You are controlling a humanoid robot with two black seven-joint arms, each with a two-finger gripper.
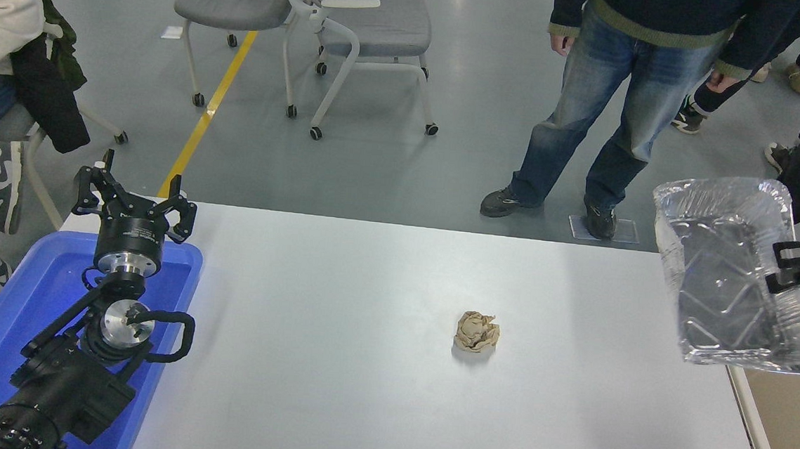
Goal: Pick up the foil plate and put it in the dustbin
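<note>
The shiny foil plate (pixel 727 275) hangs in the air at the right, tilted, above the table's right edge and the near rim of the dustbin. My right gripper (pixel 784 269) comes in from the right edge and is shut on the plate's right rim. Only a strip of the beige dustbin (pixel 791 421) shows at the lower right, partly hidden by the plate. My left gripper (pixel 134 199) is parked at the lower left above the blue tub, fingers spread open and empty.
A small tan paper ball (pixel 476 331) lies on the white table (pixel 362 363) right of centre. A bright blue tub (pixel 6 324) stands at the left edge. People stand at the far side, and grey chairs (pixel 302 6) stand behind.
</note>
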